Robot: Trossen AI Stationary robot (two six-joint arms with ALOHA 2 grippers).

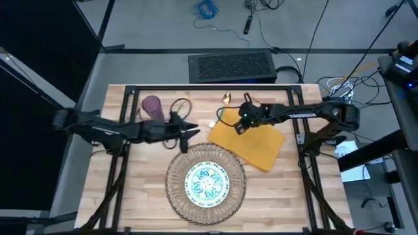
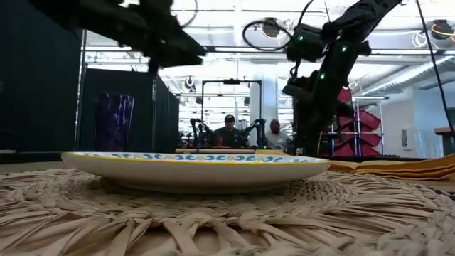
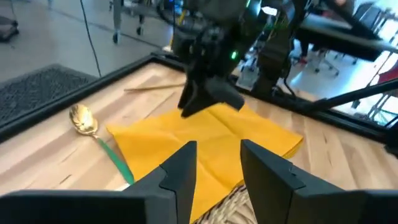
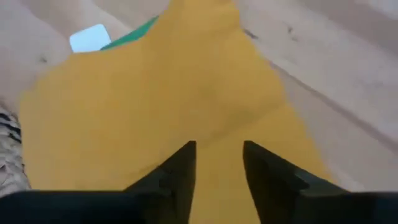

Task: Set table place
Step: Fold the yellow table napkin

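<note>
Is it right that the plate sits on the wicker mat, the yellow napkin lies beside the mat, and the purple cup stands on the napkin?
Not quite. The cup stands on the bare table, across from the napkin, as the high view shows. The plate does sit on the mat, with the napkin beside it.

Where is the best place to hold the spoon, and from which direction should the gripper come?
Probably the teal handle of the spoon, gripped across its narrow width from above. It lies flat on the table; the gold bowl is wider and rounded, and part of the handle goes under the yellow napkin, so take the exposed part near the bowl.
</note>
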